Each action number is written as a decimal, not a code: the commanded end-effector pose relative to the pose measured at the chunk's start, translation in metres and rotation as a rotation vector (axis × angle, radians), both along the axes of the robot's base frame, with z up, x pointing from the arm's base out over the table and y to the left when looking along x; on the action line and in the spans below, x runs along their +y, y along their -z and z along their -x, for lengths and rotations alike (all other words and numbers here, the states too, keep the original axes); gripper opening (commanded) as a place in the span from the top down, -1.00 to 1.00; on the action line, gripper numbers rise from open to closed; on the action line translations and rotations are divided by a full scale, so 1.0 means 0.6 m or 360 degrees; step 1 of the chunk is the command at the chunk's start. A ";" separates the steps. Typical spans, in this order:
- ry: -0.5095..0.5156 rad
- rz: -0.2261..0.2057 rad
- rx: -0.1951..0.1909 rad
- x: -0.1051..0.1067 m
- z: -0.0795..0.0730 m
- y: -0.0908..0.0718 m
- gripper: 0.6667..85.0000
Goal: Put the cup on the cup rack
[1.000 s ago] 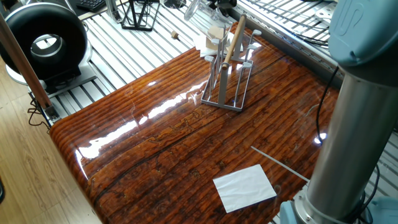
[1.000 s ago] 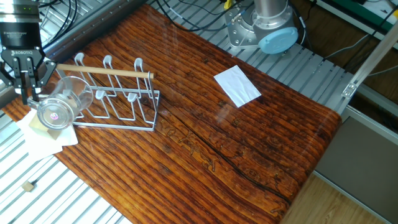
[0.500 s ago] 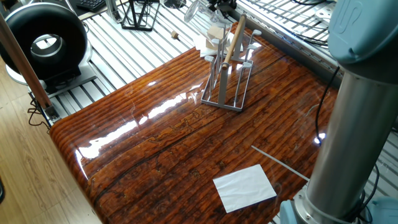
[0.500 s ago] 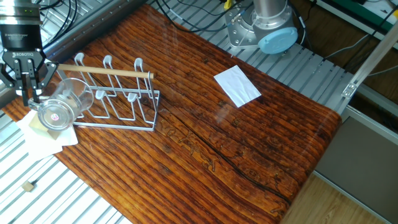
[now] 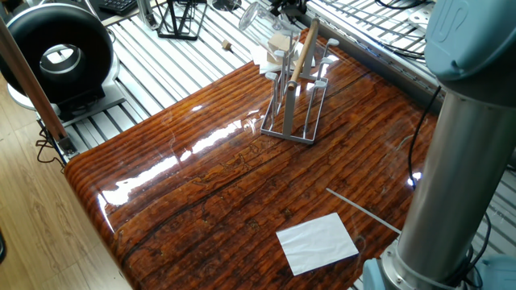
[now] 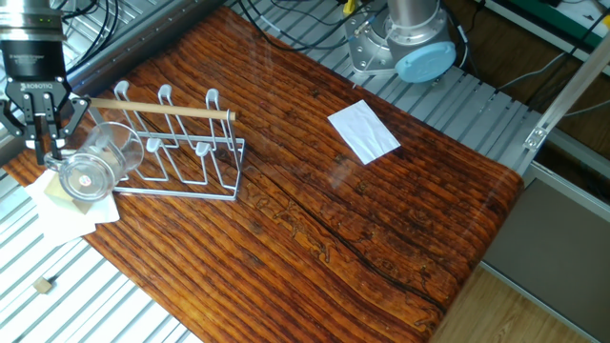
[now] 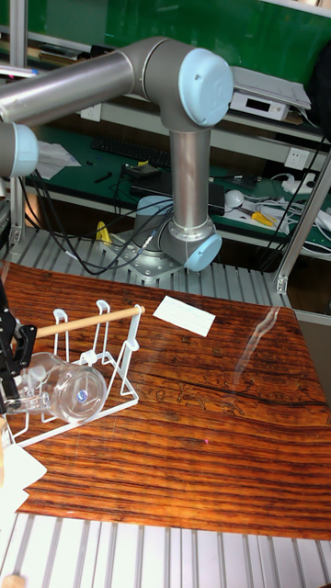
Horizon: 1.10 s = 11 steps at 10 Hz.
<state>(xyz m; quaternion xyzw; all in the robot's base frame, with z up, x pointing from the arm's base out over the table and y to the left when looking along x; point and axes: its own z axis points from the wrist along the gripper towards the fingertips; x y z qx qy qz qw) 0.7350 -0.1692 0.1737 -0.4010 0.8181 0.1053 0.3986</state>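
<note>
- The claw [image 6: 46, 143] grips the cup [image 6: 95, 164], tilted beside the cup rack [image 6: 181, 152]
- Clear glass looks rigid, slick, breakable; rim hold suits it

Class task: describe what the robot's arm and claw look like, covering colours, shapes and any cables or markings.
The arm is built of thick silver-grey tubes with rounded light-blue joint caps. The claw is black, with two slim fingers under a dark cylindrical wrist bearing small white lettering that reads ROBOTIQ. Black cables trail beside the base.

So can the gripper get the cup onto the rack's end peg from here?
Probably yes: the gripper holds the cup tipped sideways right beside the cup rack, whose pegs look bare.
</note>
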 end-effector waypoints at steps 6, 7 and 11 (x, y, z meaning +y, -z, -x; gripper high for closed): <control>0.0006 -0.0019 -0.0033 -0.004 -0.004 -0.004 0.99; 0.0007 -0.0008 -0.0032 -0.006 -0.004 -0.002 0.99; 0.0024 -0.0052 0.0002 0.003 -0.004 -0.010 0.99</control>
